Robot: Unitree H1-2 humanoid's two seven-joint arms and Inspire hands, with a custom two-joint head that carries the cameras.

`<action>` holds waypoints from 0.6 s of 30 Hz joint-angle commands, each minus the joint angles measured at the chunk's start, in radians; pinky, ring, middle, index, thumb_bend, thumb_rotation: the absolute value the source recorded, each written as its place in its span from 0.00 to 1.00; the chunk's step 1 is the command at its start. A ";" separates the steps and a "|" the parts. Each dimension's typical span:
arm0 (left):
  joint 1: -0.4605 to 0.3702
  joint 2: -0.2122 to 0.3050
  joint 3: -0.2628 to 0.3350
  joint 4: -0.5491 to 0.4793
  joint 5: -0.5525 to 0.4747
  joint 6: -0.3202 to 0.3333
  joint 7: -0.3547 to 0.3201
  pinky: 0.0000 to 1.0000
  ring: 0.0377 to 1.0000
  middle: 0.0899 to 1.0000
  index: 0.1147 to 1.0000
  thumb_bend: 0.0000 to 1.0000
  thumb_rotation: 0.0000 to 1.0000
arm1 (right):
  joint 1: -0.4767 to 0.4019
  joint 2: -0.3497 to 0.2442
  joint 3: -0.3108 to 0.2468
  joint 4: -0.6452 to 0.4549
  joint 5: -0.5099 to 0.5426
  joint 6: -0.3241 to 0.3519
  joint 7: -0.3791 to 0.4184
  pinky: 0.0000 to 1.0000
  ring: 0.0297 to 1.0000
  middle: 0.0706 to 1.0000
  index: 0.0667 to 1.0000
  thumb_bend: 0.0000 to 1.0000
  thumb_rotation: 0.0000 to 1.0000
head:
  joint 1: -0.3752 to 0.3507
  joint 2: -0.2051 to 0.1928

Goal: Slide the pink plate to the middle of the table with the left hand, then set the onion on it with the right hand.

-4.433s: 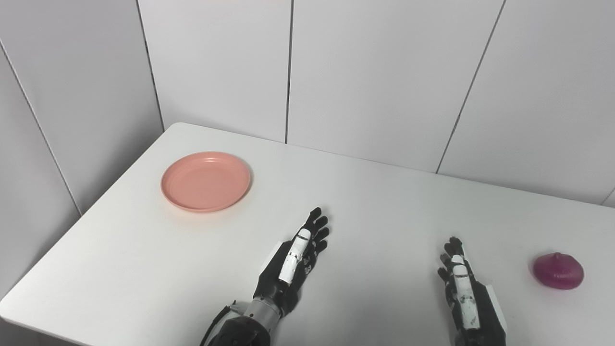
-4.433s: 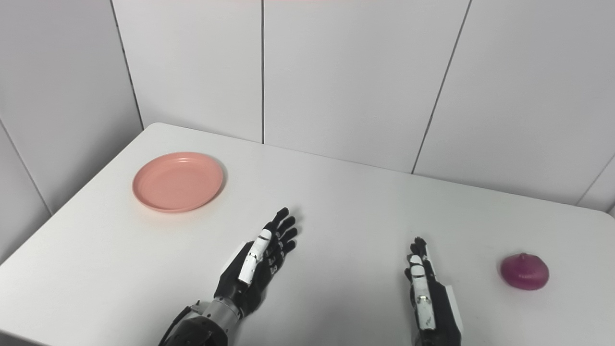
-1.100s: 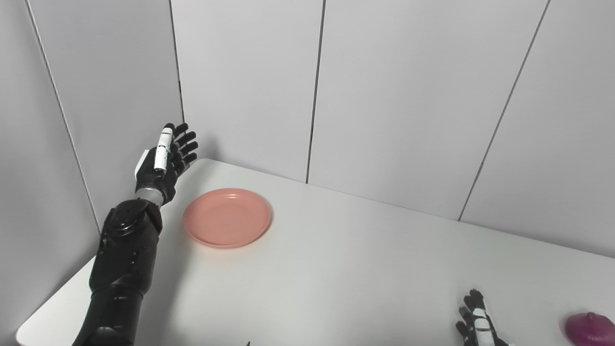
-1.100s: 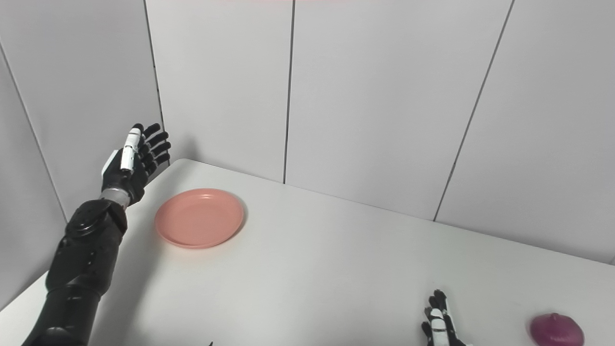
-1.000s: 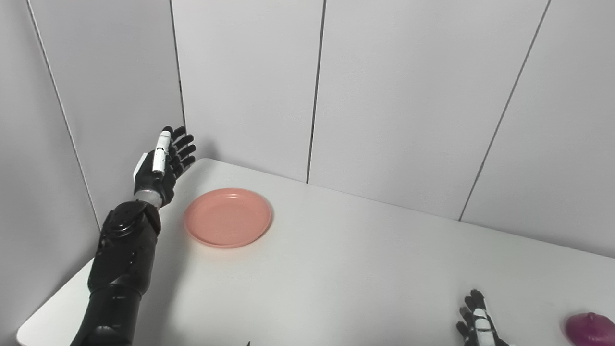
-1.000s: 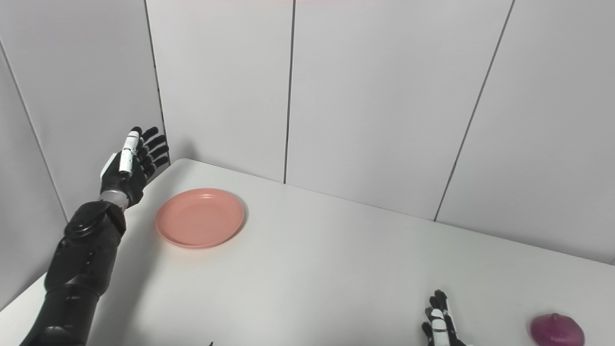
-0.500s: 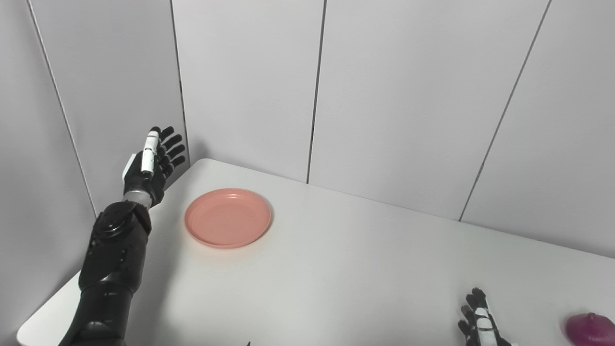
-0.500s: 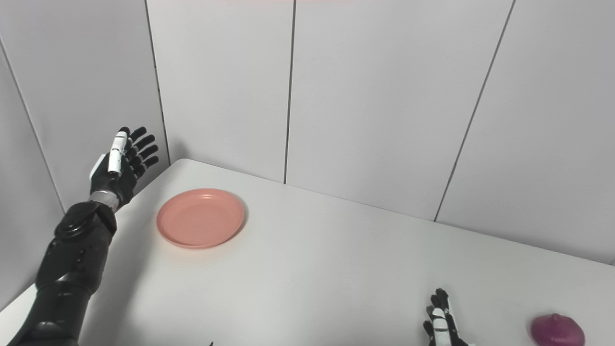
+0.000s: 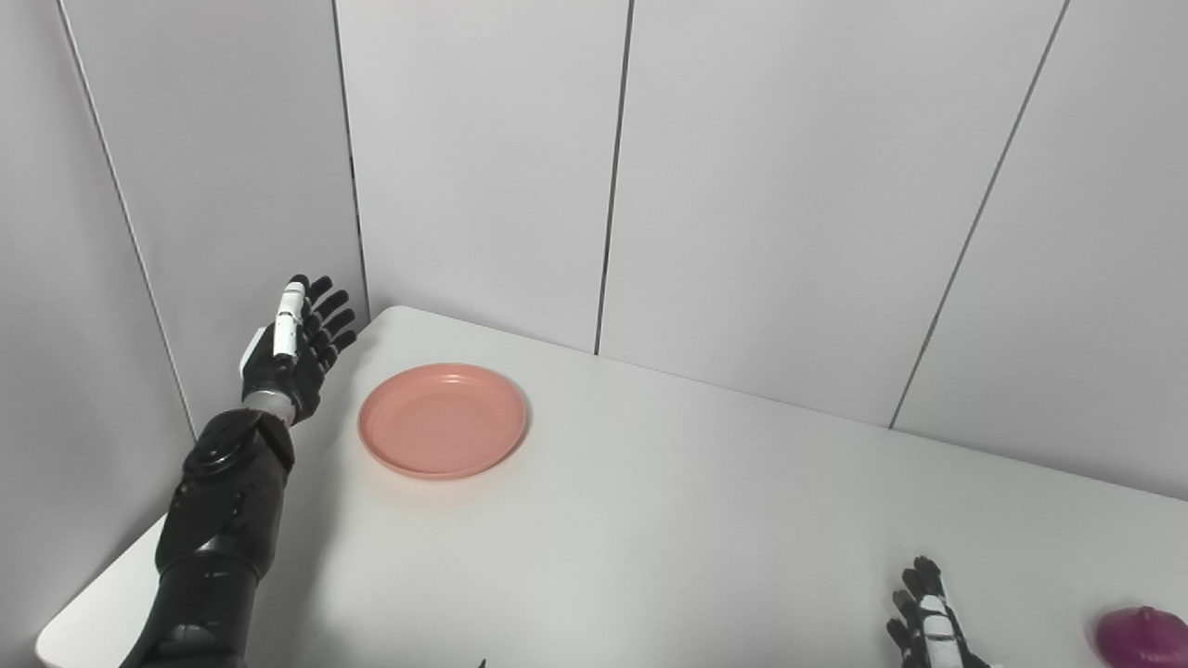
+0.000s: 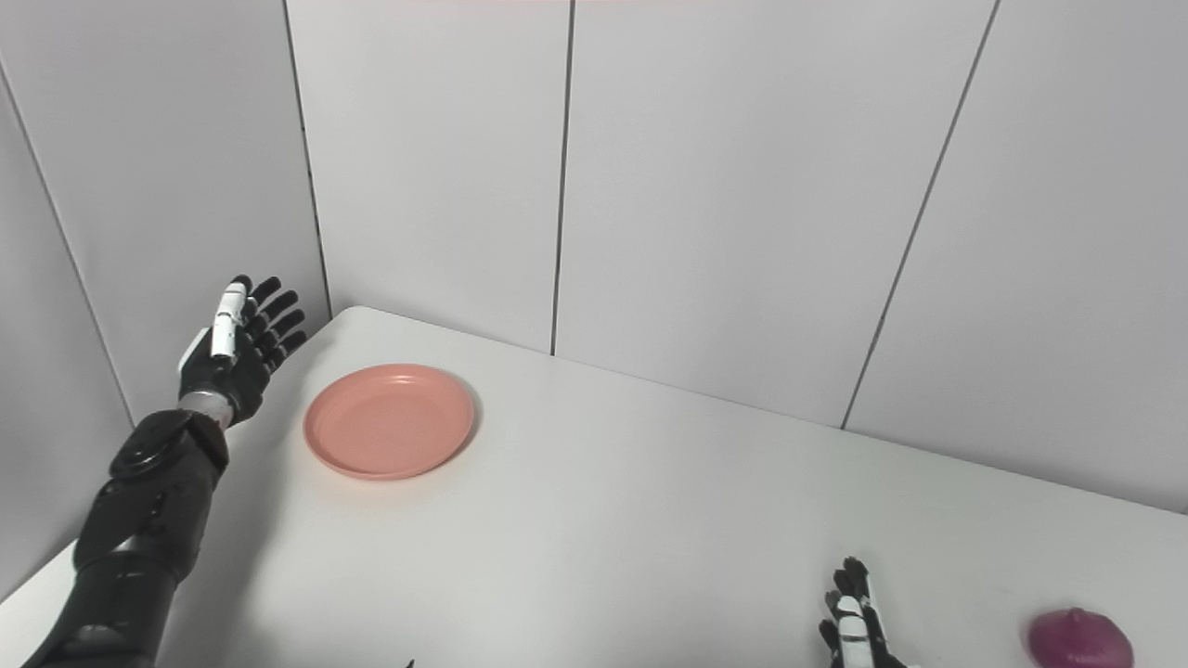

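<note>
A pink plate [image 9: 443, 420] lies empty on the white table [image 9: 650, 520] near its far left corner. My left hand [image 9: 295, 348] is open, fingers spread, raised above the table's left edge, to the left of the plate and apart from it. A purple onion [image 9: 1140, 635] sits on the table at the bottom right. My right hand [image 9: 928, 620] is open at the bottom edge, left of the onion and apart from it, partly cut off by the frame.
Grey panelled walls [image 9: 761, 186] stand close behind the table and along its left side, right by my left hand. The table's left edge [image 9: 102, 594] runs under my left forearm.
My left hand has moved left and up, from the right of the plate to the left of it. The plate, the onion and my right hand have not moved.
</note>
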 commanded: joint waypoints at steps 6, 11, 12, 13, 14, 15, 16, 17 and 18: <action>-0.046 0.011 0.012 0.014 -0.041 -0.018 -0.017 0.93 0.91 0.91 0.89 0.31 1.00 | -0.021 0.001 0.002 -0.041 -0.003 -0.019 0.000 1.00 1.00 1.00 1.00 0.03 1.00 | -0.001 0.001; -0.049 0.007 0.012 0.059 -0.052 -0.033 -0.034 0.93 0.91 0.91 0.89 0.30 1.00 | -0.020 0.001 -0.001 -0.044 0.004 -0.013 0.001 1.00 1.00 1.00 1.00 0.03 1.00 | -0.001 0.001; -0.048 0.007 0.009 0.067 -0.052 -0.037 -0.041 0.93 0.92 0.92 0.89 0.31 1.00 | -0.020 0.002 -0.001 -0.045 0.004 -0.013 0.000 1.00 1.00 1.00 1.00 0.03 1.00 | -0.001 0.001; -0.047 0.008 0.006 0.074 -0.052 -0.041 -0.046 0.93 0.92 0.92 0.89 0.31 1.00 | -0.020 0.002 -0.001 -0.045 0.003 -0.014 0.000 1.00 1.00 1.00 1.00 0.03 1.00 | -0.001 0.001; -0.047 0.010 0.001 0.084 -0.050 -0.043 -0.052 0.94 0.92 0.92 0.89 0.31 1.00 | -0.020 0.002 -0.001 -0.046 0.004 -0.012 0.000 1.00 1.00 1.00 1.00 0.03 1.00 | -0.001 0.001; -0.047 0.011 -0.001 0.093 -0.051 -0.041 -0.057 0.94 0.92 0.91 0.89 0.32 1.00 | -0.021 0.001 0.000 -0.046 0.004 -0.011 0.002 1.00 1.00 1.00 1.00 0.03 1.00 | -0.001 0.001; -0.049 0.013 0.000 0.107 -0.057 -0.037 -0.069 0.94 0.92 0.91 0.89 0.32 1.00 | -0.021 0.001 0.001 -0.047 0.002 -0.009 0.001 1.00 1.00 1.00 1.00 0.03 1.00 | -0.001 0.001; -0.048 0.012 0.003 0.110 -0.066 -0.027 -0.076 0.95 0.92 0.92 0.90 0.33 1.00 | -0.021 0.002 0.001 -0.046 0.003 -0.010 0.000 1.00 1.00 1.00 1.00 0.03 1.00 | -0.001 0.001; -0.049 0.012 0.006 0.117 -0.073 -0.020 -0.085 0.95 0.92 0.92 0.90 0.33 1.00 | -0.021 0.003 0.000 -0.045 0.002 -0.011 0.000 1.00 1.00 1.00 1.00 0.03 1.00 | -0.001 0.001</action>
